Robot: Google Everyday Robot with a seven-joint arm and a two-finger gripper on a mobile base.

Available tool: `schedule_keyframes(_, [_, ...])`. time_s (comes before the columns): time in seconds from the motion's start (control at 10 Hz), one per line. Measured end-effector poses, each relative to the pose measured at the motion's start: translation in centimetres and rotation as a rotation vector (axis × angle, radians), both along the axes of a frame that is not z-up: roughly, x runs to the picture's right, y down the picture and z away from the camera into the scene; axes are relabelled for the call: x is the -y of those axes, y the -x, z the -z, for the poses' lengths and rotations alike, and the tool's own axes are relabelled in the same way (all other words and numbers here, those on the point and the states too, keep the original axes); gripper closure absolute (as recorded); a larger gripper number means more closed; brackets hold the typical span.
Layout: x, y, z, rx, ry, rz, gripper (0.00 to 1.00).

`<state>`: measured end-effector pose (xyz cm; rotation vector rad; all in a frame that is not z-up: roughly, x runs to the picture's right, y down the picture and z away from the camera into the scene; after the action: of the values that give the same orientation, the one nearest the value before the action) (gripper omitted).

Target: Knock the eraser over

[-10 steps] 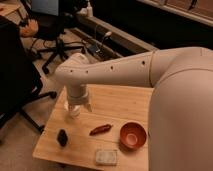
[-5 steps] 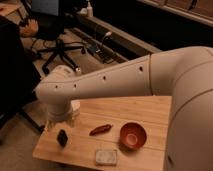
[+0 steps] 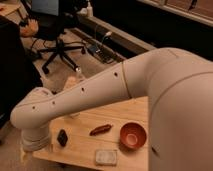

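Observation:
The eraser [image 3: 62, 137] is a small black block standing upright near the left end of the wooden table [image 3: 82, 147]. My gripper [image 3: 36, 149] hangs at the end of the long white arm [image 3: 100, 90], at the table's left edge. It is just left of the eraser and apart from it. The arm's wrist covers most of the gripper.
A red-brown elongated object [image 3: 101, 129] lies mid-table. An orange bowl [image 3: 133, 135] stands to its right, and a flat pale pad [image 3: 106, 157] lies at the front edge. A pale bottle [image 3: 76, 82] shows behind the arm. An office chair [image 3: 57, 47] stands on the floor beyond.
The arm has swung left, so the gripper went from above the table's back left to its left edge beside the eraser. The eraser still stands upright.

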<state>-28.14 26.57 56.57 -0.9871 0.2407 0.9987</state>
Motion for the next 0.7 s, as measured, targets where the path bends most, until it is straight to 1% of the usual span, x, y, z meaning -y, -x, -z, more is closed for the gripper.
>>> schedule_keyframes(0.1, [-0.8, 1.3, -0.4, 0.023, 0.008, 0.021, 0.35])
schedule_keyframes(0.2, [-1.4, 2.5, -1.2, 0.042, 0.014, 0.038, 0.35])
schedule_keyframes(0.4, [-2.2, 4.7, -3.3, 0.07, 0.017, 0.047, 0.35])
schedule_keyframes(0.5, [-2.1, 5.2, -4.9, 0.067, 0.005, 0.046, 0.35])
schedule_keyframes(0.6, [-1.7, 4.9, -7.0, 0.039, -0.018, 0.044, 0.35])
schedule_keyframes(0.7, [-1.2, 4.1, -8.4, 0.007, -0.038, 0.046, 0.35])
